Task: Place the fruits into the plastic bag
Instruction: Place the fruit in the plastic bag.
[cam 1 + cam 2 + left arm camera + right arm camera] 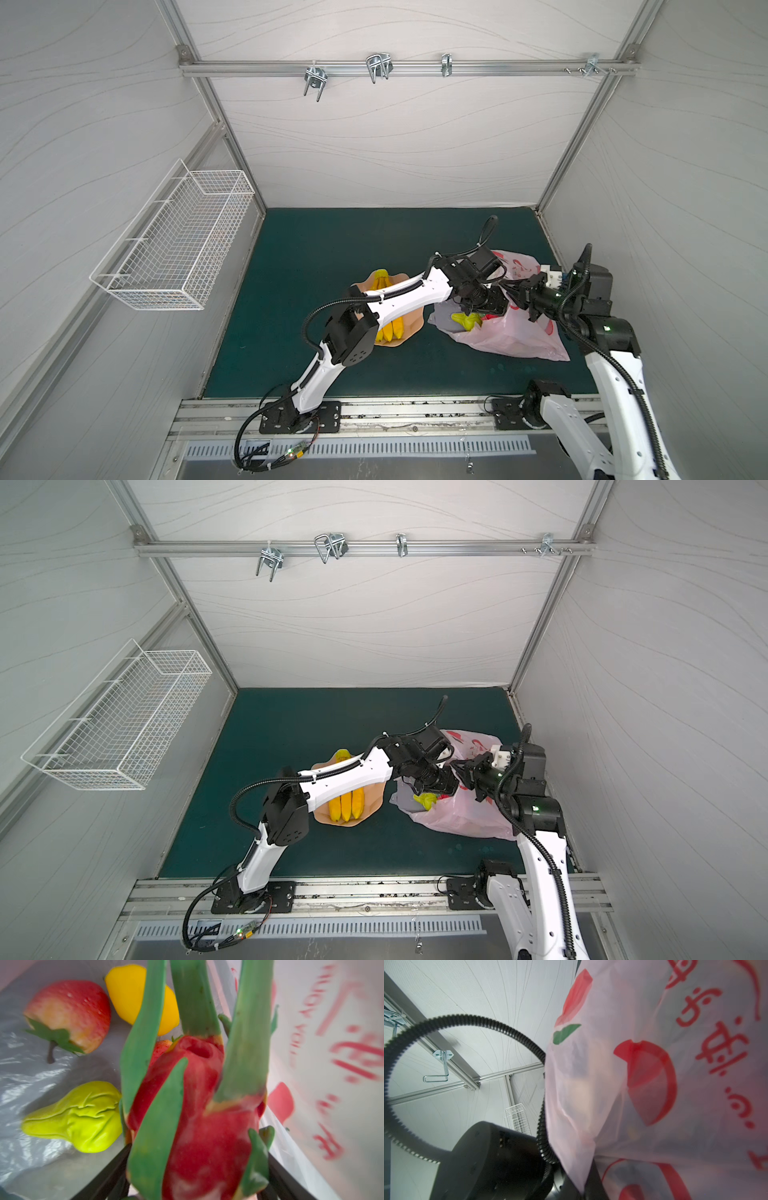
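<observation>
Well, the bag (332,1022) writing is blurry. Left gripper (197,1167) reaches inside, squeezing dragon fruit (197,1088); right gripper (510,290) pinches bag tight.

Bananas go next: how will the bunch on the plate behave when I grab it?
The banana bunch looks like one joined piece lying flat on the plate, so it probably lifts as a unit and won't roll. Its smooth skin may be slippery. Being long, it could tilt if gripped near an end.

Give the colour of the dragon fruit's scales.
Green, against the red skin of the dragon fruit. Shows best in the left wrist view.
</observation>
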`<act>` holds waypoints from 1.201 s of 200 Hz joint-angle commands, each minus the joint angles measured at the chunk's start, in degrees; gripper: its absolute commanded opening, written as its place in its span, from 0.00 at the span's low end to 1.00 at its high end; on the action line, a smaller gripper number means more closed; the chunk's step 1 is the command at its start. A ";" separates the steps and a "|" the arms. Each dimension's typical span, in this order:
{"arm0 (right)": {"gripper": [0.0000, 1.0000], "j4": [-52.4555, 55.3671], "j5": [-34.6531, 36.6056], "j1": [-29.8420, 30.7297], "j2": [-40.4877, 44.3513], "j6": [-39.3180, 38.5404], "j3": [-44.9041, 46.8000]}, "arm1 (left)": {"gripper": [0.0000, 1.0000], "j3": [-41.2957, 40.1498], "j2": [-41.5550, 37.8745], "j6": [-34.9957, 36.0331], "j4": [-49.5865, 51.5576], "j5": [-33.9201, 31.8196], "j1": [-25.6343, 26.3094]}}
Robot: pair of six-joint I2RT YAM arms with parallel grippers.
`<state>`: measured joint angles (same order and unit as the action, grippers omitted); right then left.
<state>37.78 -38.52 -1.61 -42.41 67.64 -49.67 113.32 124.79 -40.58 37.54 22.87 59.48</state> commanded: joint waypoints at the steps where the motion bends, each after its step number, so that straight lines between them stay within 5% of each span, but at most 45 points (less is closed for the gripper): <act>1: 0.05 -0.13 -2.26 0.51 0.41 1.53 0.44 | 0.81 0.64 -0.29 -4.09 -8.69 2.96 0.54; 50: 0.06 -0.69 -2.33 0.55 0.17 1.53 0.36 | 0.99 -2.47 -2.12 -8.27 -10.18 3.39 0.47; 174: 0.06 -1.12 -2.50 0.38 0.04 1.75 0.89 | 1.00 -13.08 -11.96 -6.71 -12.62 5.92 -2.97; 240: 0.06 -1.48 -2.47 0.29 -0.04 1.88 1.07 | 0.98 -15.80 -10.17 -9.63 -16.41 9.34 -1.83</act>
<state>35.92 -41.17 -1.45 -42.52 68.23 -49.15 97.56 114.89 -48.69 25.76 29.85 56.88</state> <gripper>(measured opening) 0.060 0.985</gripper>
